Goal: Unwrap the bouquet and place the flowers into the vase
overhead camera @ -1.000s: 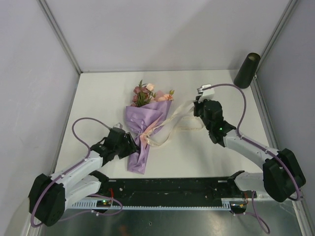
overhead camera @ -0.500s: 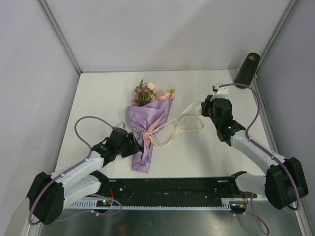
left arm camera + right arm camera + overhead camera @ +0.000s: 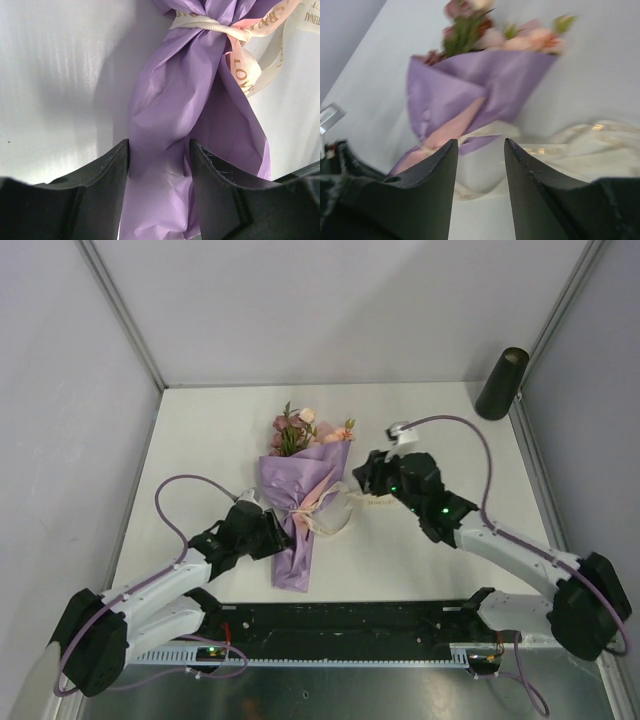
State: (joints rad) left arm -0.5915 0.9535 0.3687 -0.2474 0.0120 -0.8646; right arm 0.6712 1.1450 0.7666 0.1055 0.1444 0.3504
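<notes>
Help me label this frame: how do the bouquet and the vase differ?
The bouquet lies flat mid-table; the vase stands upright in the far right corner. The bouquet is lilac paper tied with cream ribbon; the vase is matte black. The left gripper has its jaws either side of the bouquet's lower end; no gripper is near the vase. Both rest on the white table.
</notes>
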